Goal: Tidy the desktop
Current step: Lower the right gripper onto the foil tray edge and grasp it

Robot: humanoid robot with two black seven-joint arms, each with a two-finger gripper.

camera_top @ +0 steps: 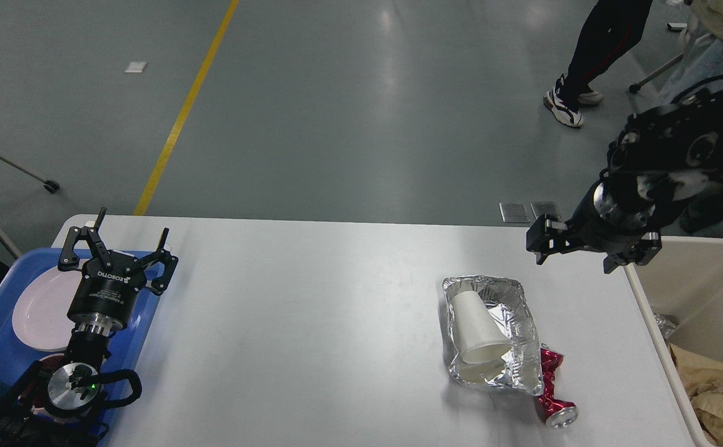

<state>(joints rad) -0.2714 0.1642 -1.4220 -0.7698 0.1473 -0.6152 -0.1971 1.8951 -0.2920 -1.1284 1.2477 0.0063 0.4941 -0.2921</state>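
At the far left a blue plastic tray [1,347] held a white plate [41,310], and above its right edge the left gripper [130,239] stood with fingers spread wide and nothing between them. The desktop [311,323], a broad white tabletop, ran from the tray to the beige bin [709,292] at the right, bare across its middle. Right of centre lay a foil tray [510,335] with a white paper cup [476,332] tipped on its side inside it, and a crushed red can [550,391] touched the foil's near right corner. The right gripper [538,242] hovered above the table's far right part, beside the bin; it was open wide, with nothing between its fingers. The likely trouble was a grasp on the thin foil rim: it could buckle, roll the loose cup out, or nudge the can toward the table's near edge. Crumpled paper [721,391] already filled the bin's near end.
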